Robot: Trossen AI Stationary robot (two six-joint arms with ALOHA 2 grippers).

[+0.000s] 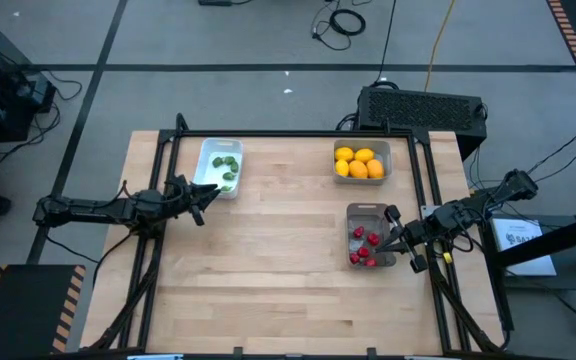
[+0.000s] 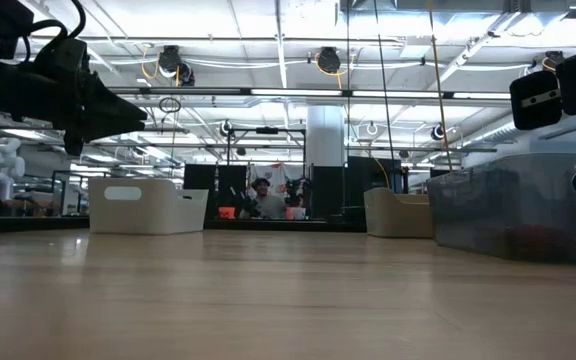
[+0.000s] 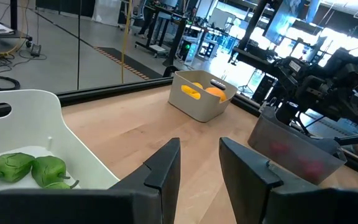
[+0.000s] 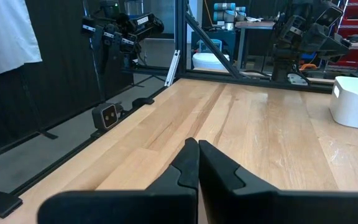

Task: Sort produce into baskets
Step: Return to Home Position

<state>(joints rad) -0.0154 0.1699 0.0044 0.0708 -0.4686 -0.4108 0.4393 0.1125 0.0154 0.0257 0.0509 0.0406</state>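
Note:
The white tray at the far left holds green bell peppers. The pale grey tray at the far right holds yellow-orange fruits. The darker grey tray nearer the right edge holds red berry pieces. My left gripper is open and empty, in the air just beside the near end of the white tray. My right gripper is shut and empty, in the air over the right rim of the darker tray, pointing across the table toward its left.
Bare wooden tabletop lies between the trays and toward the near edge. A black frame rail runs along the far edge and down both sides. In the low view the three trays stand on the table.

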